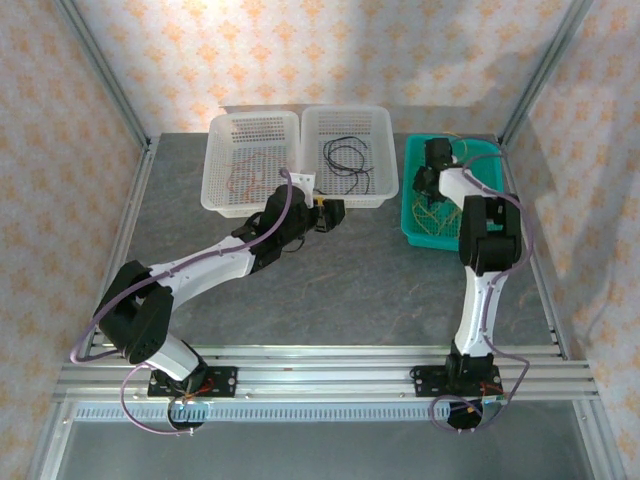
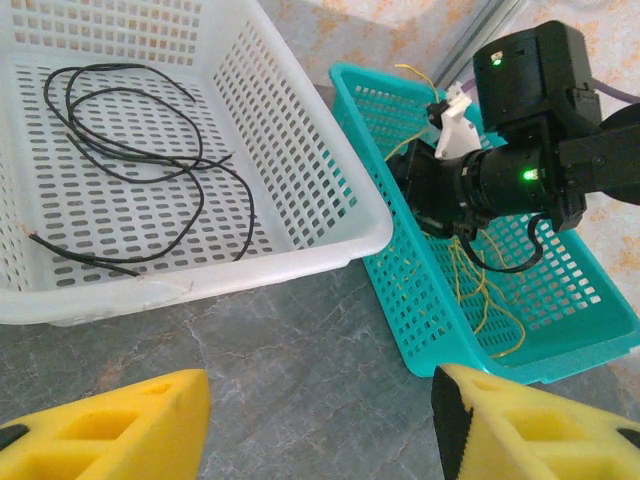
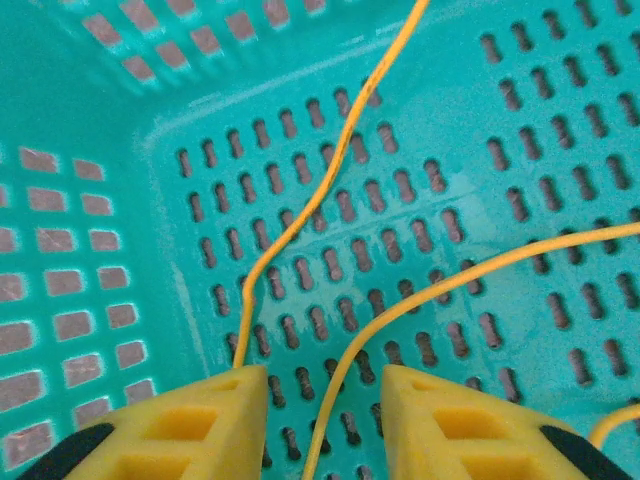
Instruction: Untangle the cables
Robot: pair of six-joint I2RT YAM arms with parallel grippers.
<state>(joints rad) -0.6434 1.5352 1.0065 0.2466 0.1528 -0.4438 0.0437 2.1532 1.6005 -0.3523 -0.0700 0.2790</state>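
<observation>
Teal plastic basket (image 1: 409,205) sits at right of the overhead view, just beside two white baskets at upper centre. Left white basket (image 1: 222,195) holds the reddish-brown cable (image 1: 245,180). Right white basket (image 1: 386,150) holds the black cable (image 1: 345,157), lying in loose loops on the perforated floor. Grey table (image 1: 380,280) lies bare below them.

Yellow cables (image 1: 435,222) lie in the teal basket, a loose tangle on its floor. The right arm's wrist (image 2: 520,170) reaches down into this basket and covers part of the tangle in the left wrist view.

Right gripper (image 3: 325,400): yellow fingers partly apart, low over the basket floor at bottom of its wrist view. One yellow strand (image 3: 470,275) runs down through the gap between them, not pinched. A second strand (image 3: 330,170) ends at the top edge of the left-hand finger; cannot tell whether it touches.

Left gripper (image 2: 322,400): fingers wide apart at the bottom corners of its wrist view, nothing between them. It hangs over bare table, just short of the right white basket's near rim.
</observation>
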